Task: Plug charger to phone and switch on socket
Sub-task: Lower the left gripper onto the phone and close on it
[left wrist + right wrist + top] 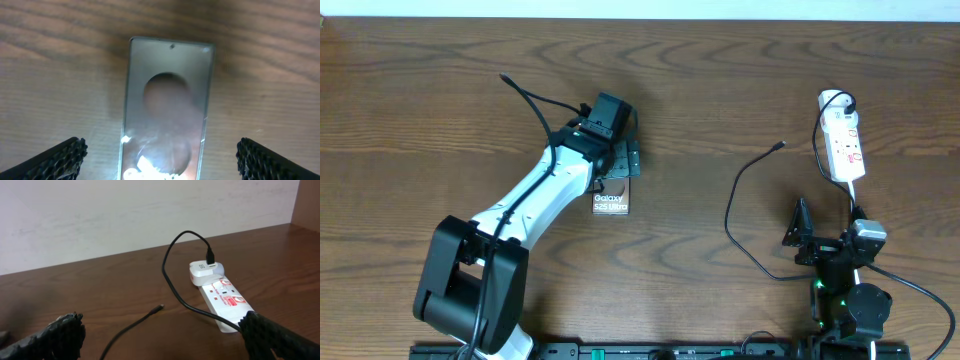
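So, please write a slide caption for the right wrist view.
White elongated power strip with white plug; connector tip of thin black cable lies free on dark wooden table.

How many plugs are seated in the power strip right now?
1. The white charger plug sits at the far end of the power strip, black cable attached; no other plug shows, and none seems hidden.

One phone (611,202), one white charger (728,215), one white socket (844,145), two robot arms (535,198) (848,285), one wooden table (420,90)
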`<state>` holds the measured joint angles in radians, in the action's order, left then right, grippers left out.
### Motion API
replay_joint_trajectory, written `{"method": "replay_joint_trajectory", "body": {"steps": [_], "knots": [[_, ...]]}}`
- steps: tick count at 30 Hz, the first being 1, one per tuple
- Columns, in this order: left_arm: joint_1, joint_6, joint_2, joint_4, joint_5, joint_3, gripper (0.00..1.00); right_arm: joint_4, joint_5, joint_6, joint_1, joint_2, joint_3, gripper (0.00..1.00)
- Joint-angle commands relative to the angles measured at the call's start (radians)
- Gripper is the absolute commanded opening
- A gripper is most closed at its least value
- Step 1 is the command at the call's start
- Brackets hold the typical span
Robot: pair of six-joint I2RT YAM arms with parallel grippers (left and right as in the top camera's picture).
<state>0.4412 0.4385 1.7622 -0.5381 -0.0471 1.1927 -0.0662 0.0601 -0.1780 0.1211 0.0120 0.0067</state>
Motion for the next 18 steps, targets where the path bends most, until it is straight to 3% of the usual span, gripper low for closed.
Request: {"method": "replay_joint_trajectory", "body": {"steps": [1,18], "knots": [[0.027,0.015,0.029,0.021,-0.025,0.007,0.98,-0.003,0.01,0.007,-0.007,-0.005,-0.002,0.99],[0.045,-0.019,0.056,0.027,-0.096,0.002,0.98,-0.003,0.01,0.008,-0.007,-0.005,-0.002,0.99]]}}
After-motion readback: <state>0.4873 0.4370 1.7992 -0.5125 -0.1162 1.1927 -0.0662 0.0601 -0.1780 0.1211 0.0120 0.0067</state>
